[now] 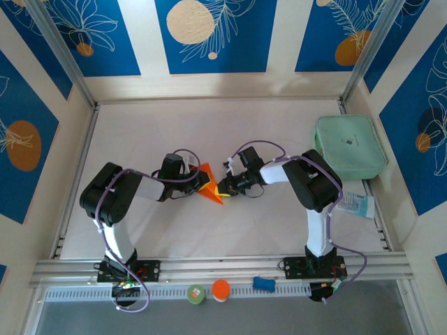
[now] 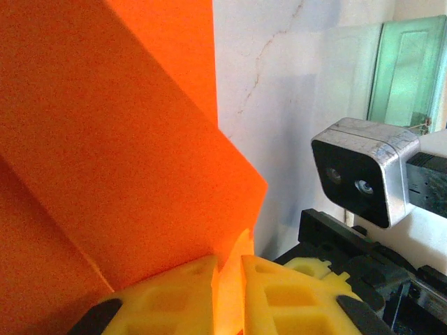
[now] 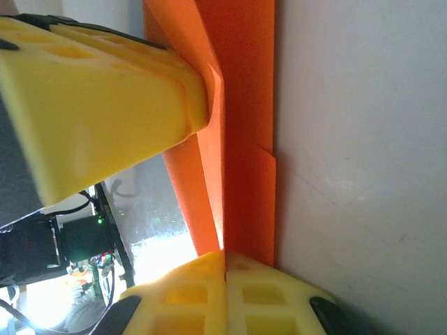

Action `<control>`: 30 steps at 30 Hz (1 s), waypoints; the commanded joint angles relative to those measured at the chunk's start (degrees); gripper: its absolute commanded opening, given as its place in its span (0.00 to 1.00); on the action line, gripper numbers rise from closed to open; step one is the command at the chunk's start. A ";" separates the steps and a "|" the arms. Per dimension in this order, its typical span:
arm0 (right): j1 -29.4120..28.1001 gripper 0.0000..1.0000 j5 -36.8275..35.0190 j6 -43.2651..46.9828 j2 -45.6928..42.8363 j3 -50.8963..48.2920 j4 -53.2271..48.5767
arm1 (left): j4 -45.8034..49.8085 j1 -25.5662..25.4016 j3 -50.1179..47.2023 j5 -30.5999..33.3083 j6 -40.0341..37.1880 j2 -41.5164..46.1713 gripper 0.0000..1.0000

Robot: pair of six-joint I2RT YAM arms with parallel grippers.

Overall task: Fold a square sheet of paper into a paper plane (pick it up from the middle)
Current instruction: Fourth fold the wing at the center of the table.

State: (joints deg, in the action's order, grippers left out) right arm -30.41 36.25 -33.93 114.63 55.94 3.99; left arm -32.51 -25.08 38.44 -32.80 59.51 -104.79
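Paper plane (image 1: 209, 187) — part-folded, held well left of mint-green case (image 1: 349, 146). Left gripper (image 2: 228, 283) pinched narrow on its edge; right gripper (image 3: 225, 269) clamped shut on facing edge. Likely mid-crease — next: align edges, press fold flat.

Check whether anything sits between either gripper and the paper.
Nothing visible does. The left gripper is part open around the edge of the folded orange paper, and the right gripper is shut on it from the opposite side. The mint case sits far off to the right, apart from both.
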 commanded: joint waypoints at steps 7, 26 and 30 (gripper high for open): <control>0.88 0.07 -8.08 0.97 3.41 -0.73 -6.93 | 0.13 0.21 1.12 -0.21 -1.32 -0.68 0.15; 0.70 0.07 -8.08 1.01 3.40 0.22 -8.89 | 0.53 0.21 1.83 -0.76 -1.48 -2.43 0.14; 0.71 0.09 -7.64 0.79 2.84 0.47 -9.15 | 1.24 0.17 1.93 -0.50 -1.66 -2.68 0.14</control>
State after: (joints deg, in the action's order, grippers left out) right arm -30.41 36.16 -33.95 114.98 57.43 1.04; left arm -32.32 -25.08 39.18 -32.99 59.51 -105.95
